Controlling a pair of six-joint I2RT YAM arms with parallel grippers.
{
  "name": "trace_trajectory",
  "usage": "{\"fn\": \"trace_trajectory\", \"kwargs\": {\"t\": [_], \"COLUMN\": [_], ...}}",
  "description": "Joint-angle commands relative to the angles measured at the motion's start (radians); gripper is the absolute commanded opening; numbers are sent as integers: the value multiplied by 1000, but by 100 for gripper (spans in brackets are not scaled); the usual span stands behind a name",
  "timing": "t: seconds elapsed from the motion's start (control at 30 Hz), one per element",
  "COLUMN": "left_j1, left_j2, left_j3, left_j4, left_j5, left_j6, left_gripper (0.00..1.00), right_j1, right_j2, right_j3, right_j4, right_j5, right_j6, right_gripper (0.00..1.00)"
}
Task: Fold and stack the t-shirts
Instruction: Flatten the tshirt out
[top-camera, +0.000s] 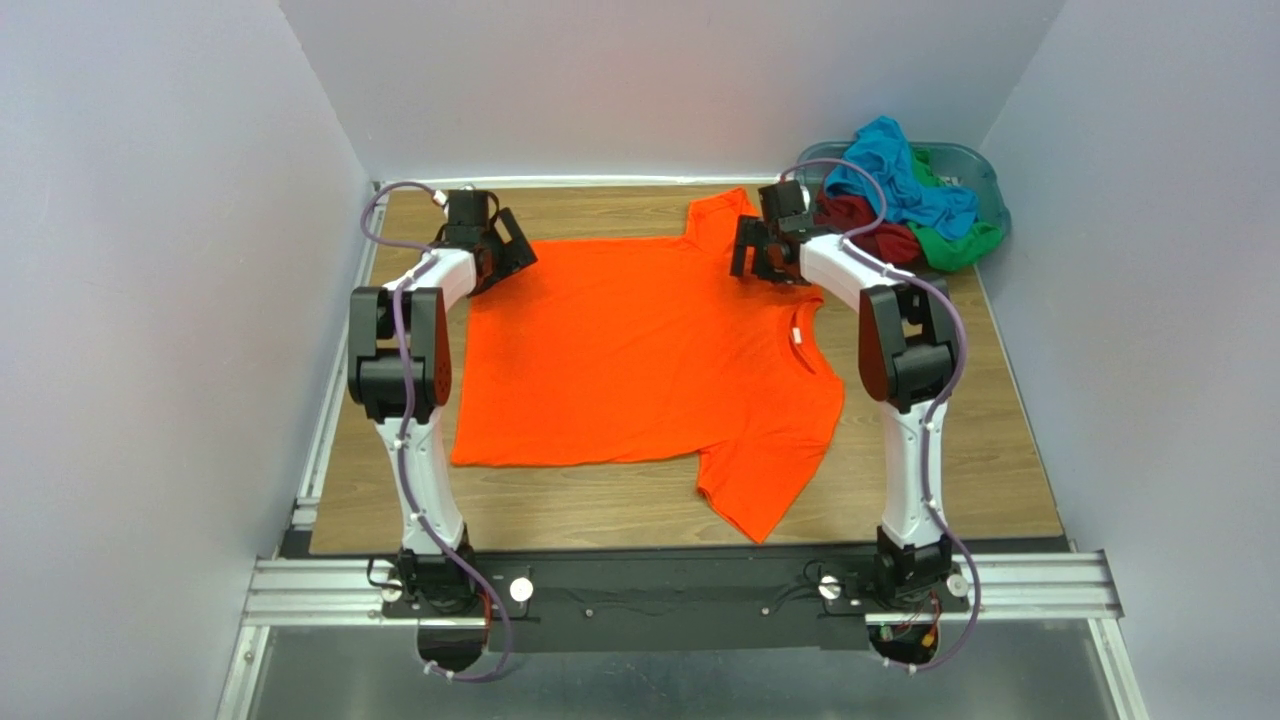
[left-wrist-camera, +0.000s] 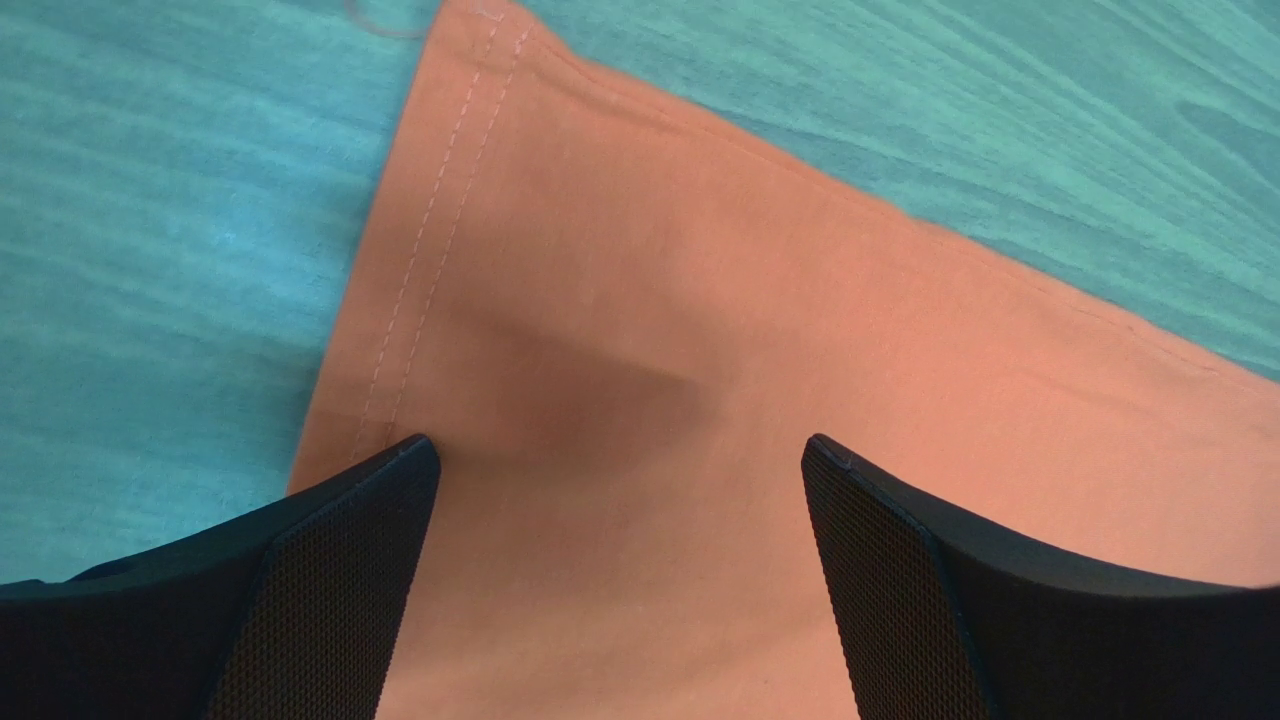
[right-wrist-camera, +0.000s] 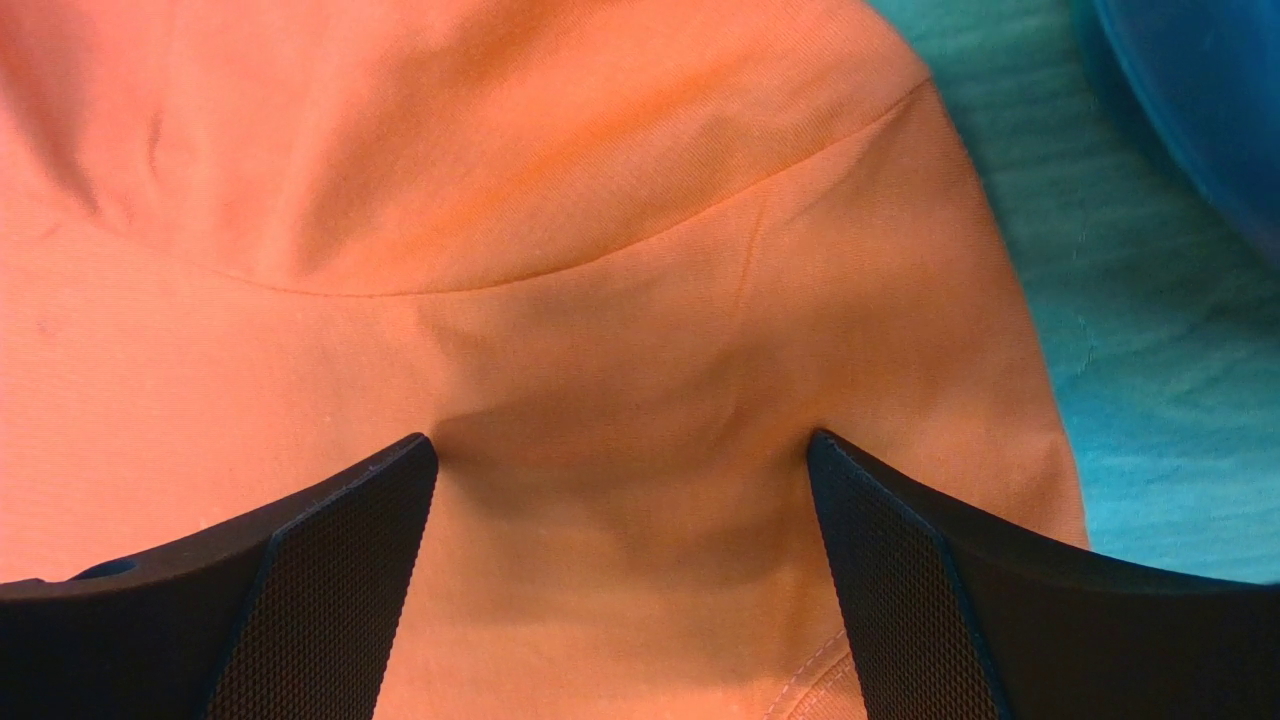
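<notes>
Where the orange t-shirt (top-camera: 631, 353) lies: spread flat on the worktop (top-camera: 601, 518), hem toward the left arm, collar toward the right arm, one sleeve pointing away from the arm bases and one toward them.
Long axis: left to right across the worktop, so its far long edge lies below both hands.
Left hand (top-camera: 508, 245): released, jaws wide, over the far hem corner; the stitched hem runs just inside one finger, nothing gripped.
Right hand (top-camera: 760, 248): released, jaws wide, over the far shoulder by the sleeve seam, nothing gripped.
Contact: whether the fingertips touch the cloth cannot be told.
Nearer arm: each is nearest its own end.
Likely next move: both hands go straight down, pinch the far edge, then draw it toward the bases.
Other t-shirts: turquoise t-shirt (top-camera: 887, 158), dark red t-shirt (top-camera: 872, 228) and green t-shirt (top-camera: 962, 243), heaped in the basket (top-camera: 984, 168) at far right.
</notes>
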Motion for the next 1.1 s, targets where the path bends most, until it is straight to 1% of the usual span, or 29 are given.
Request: {"fn": "trace_trajectory", "kwargs": {"t": [0.0,0.07,0.13,0.2,0.3,0.4,0.47,0.53,0.6,0.63,0.7,0.73,0.77,0.8,0.87,0.9,1.0,1.03,1.07], "left_j1": [4,2,2,2,4,4,2,2,2,2,4,2,2,4,4,4,4,1,-7], "left_j2": [54,87,123,141,157,169,152,122,56,27,-85,-128,-220,-316,-410,-497,-628,-670,-749], "left_j3": [63,105,156,207,243,296,310,310,298,265,200,107,50,-72,-200,-322,-498,-604,-648], "left_j4": [-75,-95,-109,-143,-144,-180,-198,-195,-195,-195,-178,-166,-142,-129,-109,-108,-103,-98,-92], "left_j5": [13,13,11,13,11,13,-18,-18,-24,-30,-56,-68,-82,-113,-142,-171,-182,-182,-173], "left_j6": [1,3,3,0,0,6,12,12,12,7,-2,-22,-40,-71,-106,-140,-201,-223,-252], "left_gripper": [98,98,96,96,98,98,98,98,98,98,98,98,98,98,98,98,98,98,98], "right_j1": [-4,-9,-12,-19,-24,-26,-26,-26,-26,-26,-24,-24,-23,-23,-18,-16,-7,-6,-1], "right_j2": [99,112,123,142,159,163,146,125,76,54,-31,-67,-97,-163,-220,-283,-381,-448,-481], "right_j3": [25,42,68,90,136,171,189,203,208,205,179,142,113,52,-19,-98,-229,-269,-354], "right_j4": [-77,-84,-89,-97,-114,-134,-138,-150,-157,-161,-163,-161,-161,-158,-157,-151,-132,-112,-97], "right_j5": [-8,-7,2,-5,-16,-13,-16,-19,-24,-28,-41,-48,-57,-71,-71,-70,-70,-74,-82], "right_j6": [18,13,9,7,-4,-18,-31,-47,-57,-60,-57,-51,-45,-30,-10,4,30,50,62], "right_gripper": [100,100,100,100,100,100,100,100,100,100,100,100,100,100,100,100,100,100,100]}}
